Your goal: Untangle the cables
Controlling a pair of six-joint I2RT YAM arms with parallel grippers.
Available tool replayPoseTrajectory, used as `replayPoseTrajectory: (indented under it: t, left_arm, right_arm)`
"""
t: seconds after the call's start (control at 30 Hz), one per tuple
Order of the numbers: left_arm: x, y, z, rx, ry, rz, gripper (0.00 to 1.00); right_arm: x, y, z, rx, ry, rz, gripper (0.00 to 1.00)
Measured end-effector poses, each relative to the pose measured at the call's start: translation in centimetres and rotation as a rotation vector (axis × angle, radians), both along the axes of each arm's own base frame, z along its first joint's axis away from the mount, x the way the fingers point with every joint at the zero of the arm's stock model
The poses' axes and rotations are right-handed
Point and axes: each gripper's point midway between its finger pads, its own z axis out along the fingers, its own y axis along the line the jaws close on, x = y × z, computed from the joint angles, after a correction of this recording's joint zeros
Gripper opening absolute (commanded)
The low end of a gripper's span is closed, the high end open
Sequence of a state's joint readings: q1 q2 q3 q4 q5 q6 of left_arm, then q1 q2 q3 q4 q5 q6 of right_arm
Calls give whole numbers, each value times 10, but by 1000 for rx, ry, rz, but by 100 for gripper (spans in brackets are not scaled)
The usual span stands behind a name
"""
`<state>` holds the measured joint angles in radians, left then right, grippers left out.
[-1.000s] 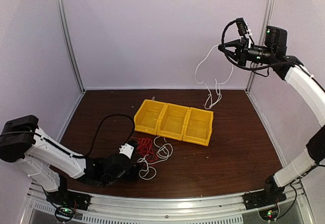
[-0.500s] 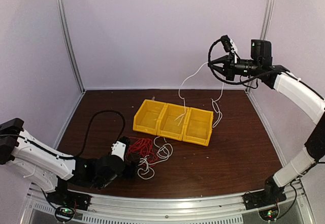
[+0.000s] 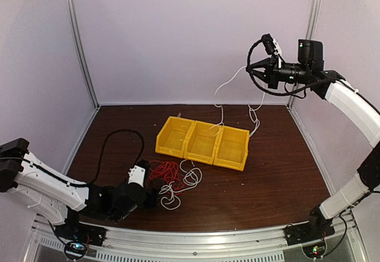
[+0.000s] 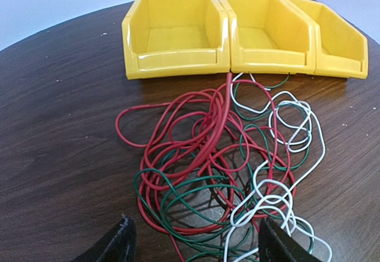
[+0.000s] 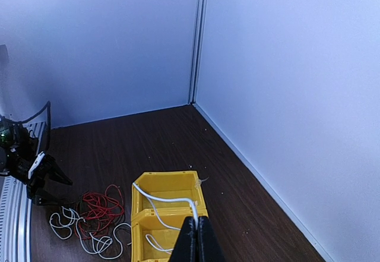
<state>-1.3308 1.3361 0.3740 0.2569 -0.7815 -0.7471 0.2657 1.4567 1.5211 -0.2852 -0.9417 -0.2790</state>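
Note:
A mixed clump of red, green and white cables (image 3: 175, 179) lies on the dark table in front of the yellow bins. In the left wrist view the clump (image 4: 219, 155) sits just ahead of my left gripper (image 4: 199, 247), which is open and low, its jaws straddling the clump's near edge. My right gripper (image 3: 252, 69) is high above the table's back right, shut on a white cable (image 3: 221, 87) that hangs down over the bins. In the right wrist view the gripper (image 5: 196, 226) pinches this white cable (image 5: 164, 199), which trails into the bins below.
Three joined yellow bins (image 3: 231, 161) stand mid-table, also seen in the left wrist view (image 4: 178, 60) and the right wrist view (image 5: 167, 173). A thick black arm cable (image 3: 113, 146) loops over the left side. Walls and metal posts close in the back and sides.
My right gripper swung left and slightly down with the white cable, whose hanging end moved from behind the bins to over them. My left arm lowered and drew slightly back.

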Motion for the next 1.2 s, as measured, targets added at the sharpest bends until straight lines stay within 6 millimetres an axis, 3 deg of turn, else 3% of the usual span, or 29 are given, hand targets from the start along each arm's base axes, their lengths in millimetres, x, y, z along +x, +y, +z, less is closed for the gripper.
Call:
replayPoseTrajectory:
  t: [0.43, 0.87, 1.2]
  left_arm:
    - [0, 11, 1, 0, 3, 29, 71]
    - [0, 19, 8, -37, -9, 45, 71]
    - [-2, 28, 3, -11, 2, 58, 71]
  right_arm:
    - [1, -21, 6, -38, -48, -60, 0]
    - [5, -22, -60, -125, 23, -71, 0]
    - [12, 4, -85, -141, 70, -12, 0]
